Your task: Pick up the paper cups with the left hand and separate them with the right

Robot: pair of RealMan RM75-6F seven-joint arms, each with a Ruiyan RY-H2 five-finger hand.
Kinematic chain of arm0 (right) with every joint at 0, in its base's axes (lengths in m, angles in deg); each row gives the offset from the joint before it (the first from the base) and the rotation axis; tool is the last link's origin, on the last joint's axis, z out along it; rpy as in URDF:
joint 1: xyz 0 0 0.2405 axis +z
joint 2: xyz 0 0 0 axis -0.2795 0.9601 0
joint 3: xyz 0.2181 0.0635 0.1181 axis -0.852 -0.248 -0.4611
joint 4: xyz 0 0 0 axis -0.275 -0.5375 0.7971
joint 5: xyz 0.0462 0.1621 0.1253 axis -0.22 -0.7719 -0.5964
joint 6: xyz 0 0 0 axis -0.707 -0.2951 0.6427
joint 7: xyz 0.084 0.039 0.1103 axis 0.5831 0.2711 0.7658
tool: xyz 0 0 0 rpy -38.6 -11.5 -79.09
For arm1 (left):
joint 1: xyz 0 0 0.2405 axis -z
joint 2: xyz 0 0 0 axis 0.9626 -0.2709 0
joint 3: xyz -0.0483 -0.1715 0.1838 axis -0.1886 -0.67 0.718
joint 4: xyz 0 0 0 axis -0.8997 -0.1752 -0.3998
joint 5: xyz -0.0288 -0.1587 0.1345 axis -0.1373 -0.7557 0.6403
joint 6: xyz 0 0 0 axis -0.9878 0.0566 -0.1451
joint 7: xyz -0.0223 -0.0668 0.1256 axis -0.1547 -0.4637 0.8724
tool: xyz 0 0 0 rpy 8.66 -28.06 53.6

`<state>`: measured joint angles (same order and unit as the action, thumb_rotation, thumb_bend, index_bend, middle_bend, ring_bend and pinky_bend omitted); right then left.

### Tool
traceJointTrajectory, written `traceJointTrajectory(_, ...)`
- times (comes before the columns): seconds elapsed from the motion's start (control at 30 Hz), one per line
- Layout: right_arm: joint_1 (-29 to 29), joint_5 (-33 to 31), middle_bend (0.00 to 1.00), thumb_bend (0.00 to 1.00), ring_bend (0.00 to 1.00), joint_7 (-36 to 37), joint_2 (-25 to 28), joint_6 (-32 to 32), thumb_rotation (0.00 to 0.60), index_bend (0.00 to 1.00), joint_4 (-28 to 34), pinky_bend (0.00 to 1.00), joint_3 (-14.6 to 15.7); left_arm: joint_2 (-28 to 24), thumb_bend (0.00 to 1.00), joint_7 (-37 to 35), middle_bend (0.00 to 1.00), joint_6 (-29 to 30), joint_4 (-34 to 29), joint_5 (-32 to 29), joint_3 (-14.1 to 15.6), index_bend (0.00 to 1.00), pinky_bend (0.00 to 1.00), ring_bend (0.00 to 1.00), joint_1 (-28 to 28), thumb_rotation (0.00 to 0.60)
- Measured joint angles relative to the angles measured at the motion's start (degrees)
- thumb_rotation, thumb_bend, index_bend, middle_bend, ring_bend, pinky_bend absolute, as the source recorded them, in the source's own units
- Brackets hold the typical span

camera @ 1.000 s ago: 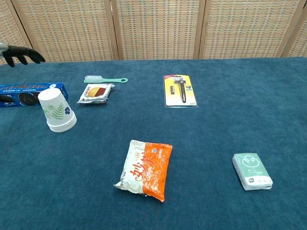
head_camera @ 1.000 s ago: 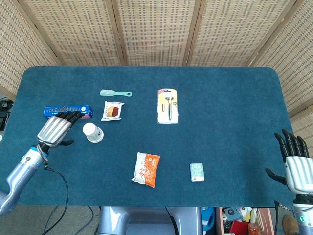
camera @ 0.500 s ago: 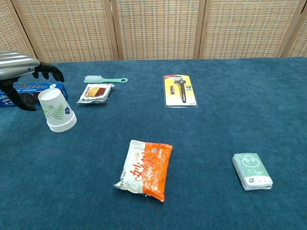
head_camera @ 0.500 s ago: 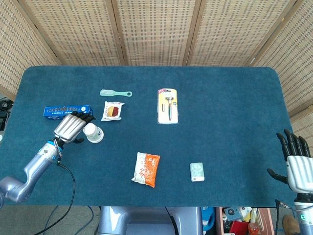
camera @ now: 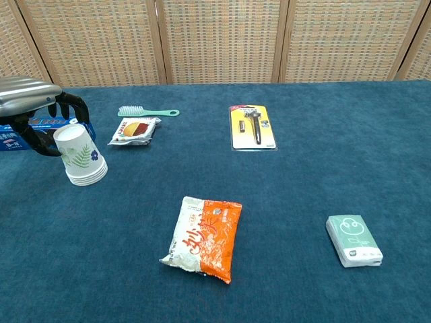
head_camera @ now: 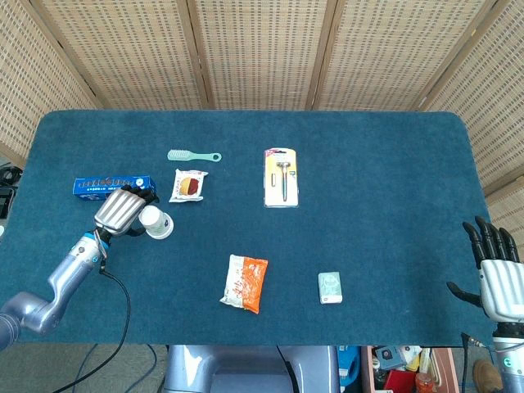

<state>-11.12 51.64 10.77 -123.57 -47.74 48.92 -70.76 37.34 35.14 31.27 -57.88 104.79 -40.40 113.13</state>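
Observation:
A stack of white paper cups (head_camera: 155, 222) (camera: 81, 156) with a leaf print stands upside down on the blue table, left of centre. My left hand (head_camera: 123, 210) (camera: 30, 108) hovers at the stack's upper end. Its fingers arch over the far side and its thumb curls in on the near side. I see no firm grip, and the stack rests on the cloth. My right hand (head_camera: 499, 274) waits at the table's near right corner with its fingers spread, holding nothing. The chest view does not show it.
A blue box (head_camera: 113, 185) lies just behind the left hand. A snack packet (head_camera: 187, 185), a green brush (head_camera: 193, 155) and a yellow carded tool (head_camera: 281, 177) lie farther back. An orange packet (head_camera: 245, 283) and a green tissue pack (head_camera: 330, 287) lie nearer.
The left hand has moved right, from beside the blue box to the top of the cup stack, and its fingers now bracket it. The cups and the right hand have stayed put.

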Motion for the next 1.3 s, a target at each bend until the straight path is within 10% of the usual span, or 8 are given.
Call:
traceJointTrajectory(0.67,0.3,-0.1,0.00,0.00,0.00,0.7,0.0,0.8,0.600,0.00,-0.5,0.00,0.1,1.3,0.19,-11.7,0.49,4.6,0.4,-1.5,-1.2,0.51,0.45,0.48,-1.3,0.600)
traceJointTrajectory(1.3,6.5,16.4,0.05,0.00,0.00,12.4,-5.3,-5.6,0.600,0.20,-19.1,0.00,-0.8,-1.2,0.21,-61.0,0.52,-2.3,-19.3,-9.8,-11.8,0.52,0.48,0.50,0.3,0.600)
